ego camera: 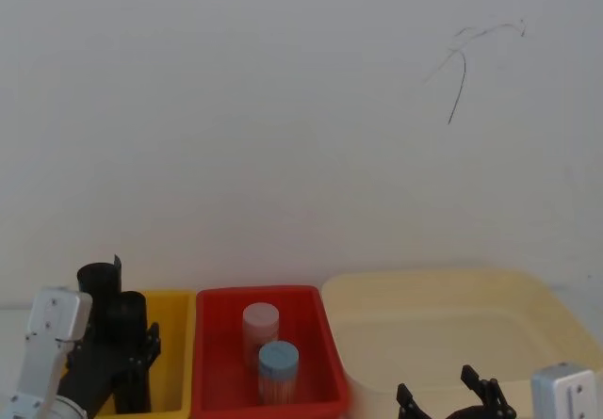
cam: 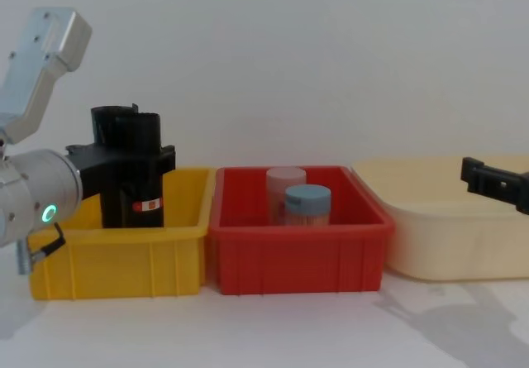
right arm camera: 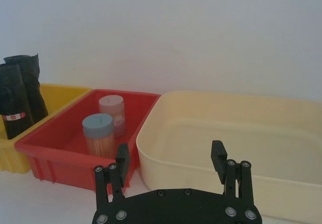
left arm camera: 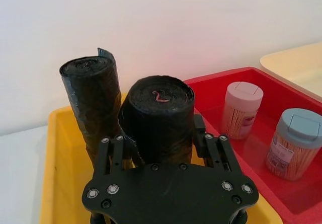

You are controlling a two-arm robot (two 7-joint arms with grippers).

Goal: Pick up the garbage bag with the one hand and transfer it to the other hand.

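Between the fingers of my left gripper (left arm camera: 161, 133) stands the garbage bag (cam: 139, 182), a glossy black roll held upright. My jaws are drawn in on it from both sides, with the pads against the plastic above its red-and-white label band (cam: 147, 206). Below my grip the roll drops into the yellow bin (cam: 116, 256). The bin's front wall hides the roll's foot, so I cannot tell whether it rests on the floor. Just beyond my jaws, close beside the held roll, a plain black roll (left arm camera: 90, 98) stands in the same bin.

Out to the side, toward my other arm, is the red bin (cam: 297, 256). It holds a pink-lidded jar (cam: 285, 178) and a blue-lidded jar (cam: 307, 204) close together. Farther that way, well apart from the bag, my right gripper (right arm camera: 170, 157) hangs with its jaws spread wide and nothing between them, near the rim of the cream tub (right arm camera: 151, 153).
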